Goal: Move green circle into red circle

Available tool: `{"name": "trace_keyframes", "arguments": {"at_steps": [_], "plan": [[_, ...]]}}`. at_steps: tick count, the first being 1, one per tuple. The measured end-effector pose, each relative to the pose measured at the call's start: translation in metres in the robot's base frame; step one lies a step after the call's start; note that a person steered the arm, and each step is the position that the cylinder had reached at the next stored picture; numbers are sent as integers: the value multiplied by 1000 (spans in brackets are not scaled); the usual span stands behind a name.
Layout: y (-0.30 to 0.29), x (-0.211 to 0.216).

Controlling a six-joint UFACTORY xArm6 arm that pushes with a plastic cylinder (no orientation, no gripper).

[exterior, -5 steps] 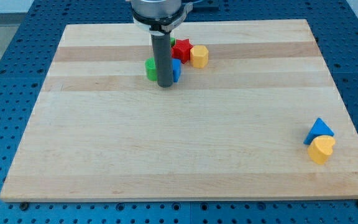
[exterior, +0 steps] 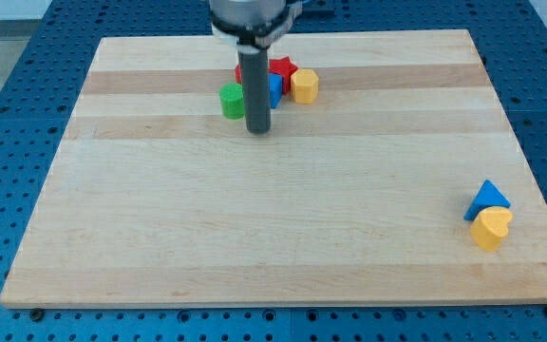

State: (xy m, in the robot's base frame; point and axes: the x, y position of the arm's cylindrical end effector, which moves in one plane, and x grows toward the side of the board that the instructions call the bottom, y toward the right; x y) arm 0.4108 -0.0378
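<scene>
The green circle block (exterior: 232,100) sits near the view's top centre of the wooden board (exterior: 273,218). My tip (exterior: 258,130) rests on the board just right of and below the green block, very close to it. Behind the rod a red block (exterior: 240,72), partly hidden, lies above the green block; its shape cannot be made out. A blue block (exterior: 274,88) is right of the rod, half hidden by it. A red star (exterior: 282,68) lies above the blue block.
A yellow block (exterior: 304,85) is close to the blue block's right side. A blue triangle (exterior: 488,197) and a yellow heart (exterior: 490,228) lie together near the board's right edge, toward the view's bottom.
My tip has moved slightly right. The blue block has shifted right and up toward the red star. A red block now shows left of the rod. The green block has barely moved.
</scene>
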Motion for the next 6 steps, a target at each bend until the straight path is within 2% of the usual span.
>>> {"name": "trace_keyframes", "arguments": {"at_steps": [1, 2, 3, 4, 5, 6], "plan": [[-24, 46], [-52, 35], [-54, -10], [-52, -19], [-43, -52], [-42, -66]]}}
